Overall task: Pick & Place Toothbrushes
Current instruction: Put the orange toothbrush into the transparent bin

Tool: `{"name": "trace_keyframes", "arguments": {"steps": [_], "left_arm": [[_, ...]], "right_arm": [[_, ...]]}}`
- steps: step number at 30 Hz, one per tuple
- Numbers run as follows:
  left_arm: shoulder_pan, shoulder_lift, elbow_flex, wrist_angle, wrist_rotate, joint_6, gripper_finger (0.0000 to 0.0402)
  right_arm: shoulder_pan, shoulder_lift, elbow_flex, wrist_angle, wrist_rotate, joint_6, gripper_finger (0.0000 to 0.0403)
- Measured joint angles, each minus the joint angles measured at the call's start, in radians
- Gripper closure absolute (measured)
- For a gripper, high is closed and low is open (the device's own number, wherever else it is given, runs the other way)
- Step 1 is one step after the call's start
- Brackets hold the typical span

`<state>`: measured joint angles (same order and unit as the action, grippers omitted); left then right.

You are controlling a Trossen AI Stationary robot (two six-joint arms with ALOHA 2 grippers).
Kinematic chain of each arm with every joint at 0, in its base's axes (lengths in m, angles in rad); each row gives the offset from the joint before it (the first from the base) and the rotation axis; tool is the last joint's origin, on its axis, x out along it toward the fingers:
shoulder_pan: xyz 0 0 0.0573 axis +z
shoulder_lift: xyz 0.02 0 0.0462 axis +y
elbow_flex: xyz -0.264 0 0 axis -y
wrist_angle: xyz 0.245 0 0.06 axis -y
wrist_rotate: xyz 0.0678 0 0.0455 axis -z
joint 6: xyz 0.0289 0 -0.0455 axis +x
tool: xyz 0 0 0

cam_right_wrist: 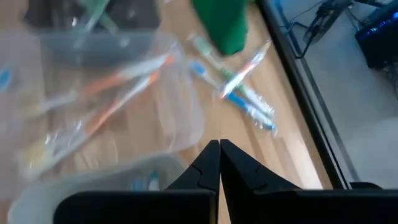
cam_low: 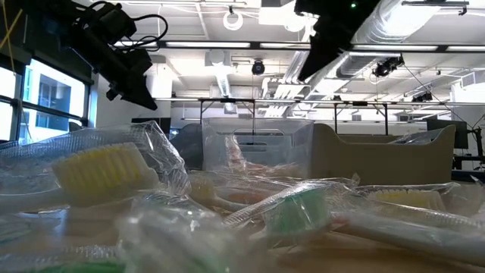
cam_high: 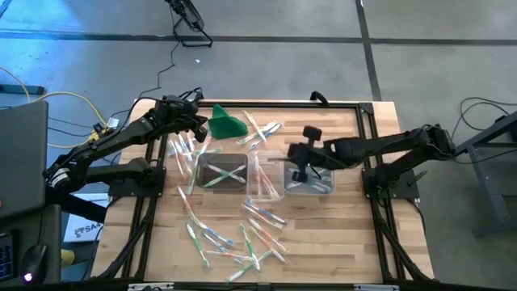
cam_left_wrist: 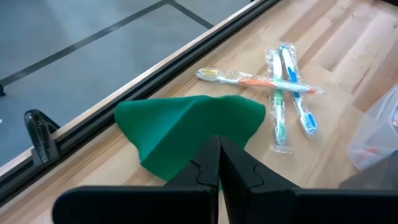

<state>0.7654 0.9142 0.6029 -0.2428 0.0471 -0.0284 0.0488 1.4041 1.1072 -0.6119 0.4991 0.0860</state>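
a green cloth (cam_high: 227, 124) lies near the wooden table's (cam_high: 355, 234) far edge; 3 tubs (cam_high: 263, 175) sit mid-table.

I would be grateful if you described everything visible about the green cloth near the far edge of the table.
The green cloth is a solid, deep green piece of soft-looking fabric, bunched into a loose peaked lump with folds rather than lying flat. It rests on the wooden table near its far edge, beside the black rail. The left gripper, fingers shut, hangs just next to it; contact cannot be told. A few wrapped toothbrushes lie close beside it, apart from the cloth.
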Motion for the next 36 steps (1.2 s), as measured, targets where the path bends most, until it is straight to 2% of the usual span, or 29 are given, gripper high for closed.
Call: {"name": "trace_keyframes", "arguments": {"steps": [8,13,17,23,31,34,36], "left_arm": [[0.0,0.0,0.0,0.0,0.002,-0.008,0.0402],[0.0,0.0,0.0,0.0,0.0,-0.111,0.0402],[0.0,0.0,0.0,0.001,-0.003,-0.187,0.0402],[0.0,0.0,0.0,0.013,-0.005,-0.189,0.0402],[0.0,0.0,0.0,0.156,-0.005,-0.182,0.0402],[0.0,0.0,0.0,0.204,-0.004,-0.163,0.0402],[0.0,0.0,0.0,0.201,-0.005,-0.189,0.0402]], "right_arm": [[-0.111,-0.069,-0.002,-0.007,-0.003,0.015,0.04],[-0.201,-0.119,0.001,0.003,-0.029,0.015,0.04],[-0.306,-0.131,-0.002,0.015,-0.153,-0.003,0.04],[-0.487,-0.126,-0.002,0.123,-0.347,-0.136,0.04],[-0.7,-0.125,-0.014,0.28,-0.666,-0.195,0.0401],[-0.746,-0.126,-0.046,0.318,-0.739,-0.195,0.0401],[-0.769,-0.125,-0.065,0.316,-0.742,-0.195,0.0401]]}}
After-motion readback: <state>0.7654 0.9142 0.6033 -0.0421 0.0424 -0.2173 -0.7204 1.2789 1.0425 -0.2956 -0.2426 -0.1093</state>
